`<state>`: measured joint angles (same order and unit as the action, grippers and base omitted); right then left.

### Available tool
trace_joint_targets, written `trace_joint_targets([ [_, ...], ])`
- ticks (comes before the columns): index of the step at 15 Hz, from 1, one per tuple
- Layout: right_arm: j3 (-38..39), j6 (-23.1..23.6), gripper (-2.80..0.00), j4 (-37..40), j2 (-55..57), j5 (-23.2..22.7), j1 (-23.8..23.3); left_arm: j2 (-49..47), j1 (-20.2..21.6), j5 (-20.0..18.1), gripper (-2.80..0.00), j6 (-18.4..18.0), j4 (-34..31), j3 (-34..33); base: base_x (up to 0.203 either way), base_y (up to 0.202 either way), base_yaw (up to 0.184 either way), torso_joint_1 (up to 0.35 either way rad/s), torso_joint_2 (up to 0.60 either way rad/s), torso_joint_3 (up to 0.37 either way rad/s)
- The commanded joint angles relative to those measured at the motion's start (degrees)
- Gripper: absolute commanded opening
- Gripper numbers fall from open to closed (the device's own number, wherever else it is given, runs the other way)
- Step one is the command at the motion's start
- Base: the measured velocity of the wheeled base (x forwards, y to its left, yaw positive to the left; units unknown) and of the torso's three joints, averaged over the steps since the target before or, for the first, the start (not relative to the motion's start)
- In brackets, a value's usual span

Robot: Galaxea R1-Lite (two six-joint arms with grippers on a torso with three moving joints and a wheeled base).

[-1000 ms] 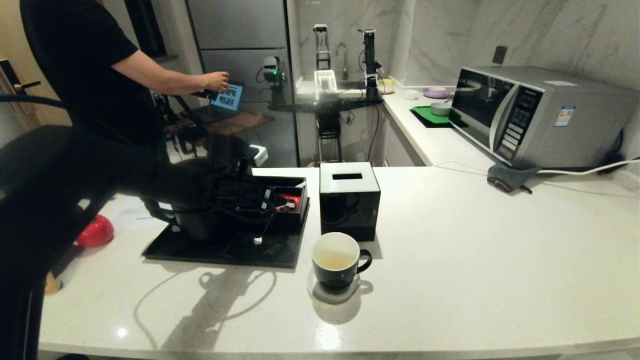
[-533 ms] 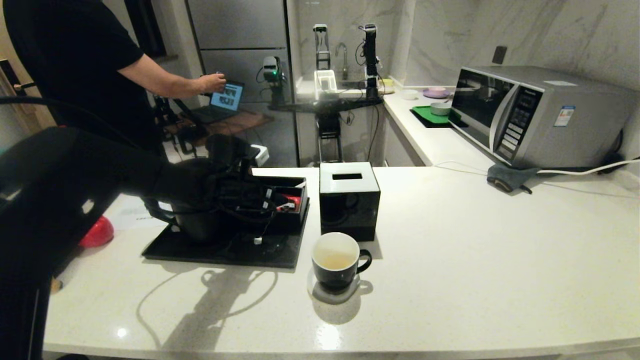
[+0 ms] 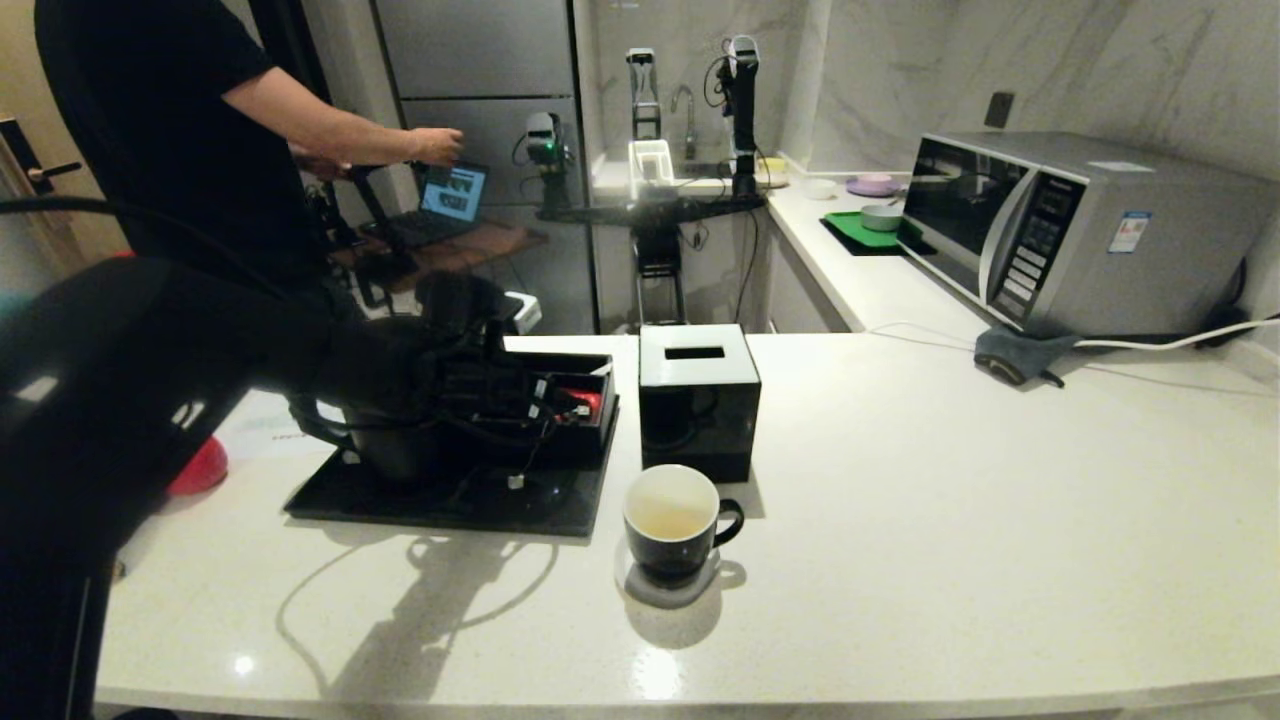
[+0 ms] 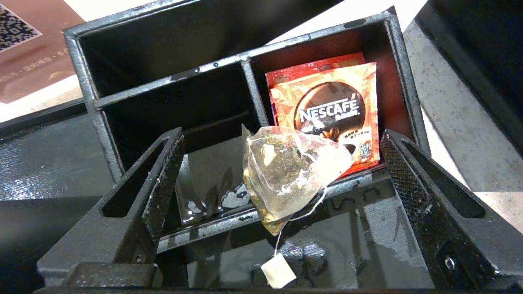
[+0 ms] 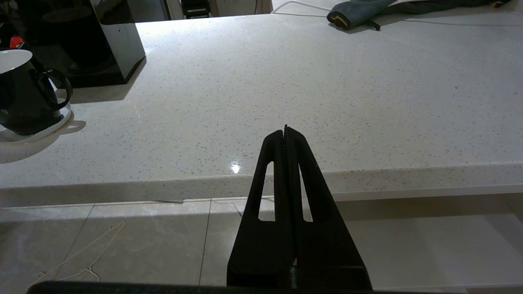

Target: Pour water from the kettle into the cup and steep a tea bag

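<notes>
The left gripper [image 4: 282,163] has its two fingers spread wide with nothing pinched between them; in the left wrist view one finger [image 4: 163,179] stands at lower left and the other at lower right. Between them the tea bag [image 4: 290,167] rests on the front rim of a black divided box [image 4: 241,73], touching neither finger. Its string hangs down to a small white tag [image 4: 278,271] near the bottom edge. Behind the bag a red Nescafé packet [image 4: 327,110] leans in the box's right-hand compartment. The surface under the box is wet and shiny.

In the head view the left gripper [image 3: 520,400] is a dark mass at centre left, over the black tray [image 3: 540,510], and its fingers are hard to make out there. The kettle [image 3: 390,450] is mostly hidden behind the arm; only its lower body and part of the handle show, and its lid and spout cannot be seen. The cup [image 3: 672,522] stands at the centre of the frame on a pale coaster, just in front of the black tissue box [image 3: 697,400]; it holds a pale yellowish liquid.

The right gripper [image 5: 285,130] is pressed shut on nothing, higher than the counter's front edge, and does not show in the head view.

Compared with half a second ago, the left arm's near bulk sits slightly further right; gripper, tag and cup are unchanged.
</notes>
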<state>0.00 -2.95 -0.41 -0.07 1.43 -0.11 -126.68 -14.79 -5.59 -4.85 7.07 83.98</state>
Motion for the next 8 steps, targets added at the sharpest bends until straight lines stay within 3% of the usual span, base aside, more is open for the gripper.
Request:
trace_joint_targets([
  [1,0.0,0.0,-2.8,0.0,0.1,0.0,0.0,-0.3,-0.1,0.0,0.0,0.0,0.0,0.1,0.0,0.0,0.0,0.0,0.0,0.0],
  [7,0.0,0.0,-2.8,0.0,0.1,0.0,0.0,-1.4,0.0,0.0,0.0,0.0,0.0,1.6,0.0,0.0,0.0,0.0,0.0,0.0],
  [8,0.0,0.0,-2.8,0.0,0.1,0.0,0.0,-1.5,0.0,0.0,-2.8,0.0,0.0,1.5,0.0,0.0,0.0,0.0,0.0,0.0],
])
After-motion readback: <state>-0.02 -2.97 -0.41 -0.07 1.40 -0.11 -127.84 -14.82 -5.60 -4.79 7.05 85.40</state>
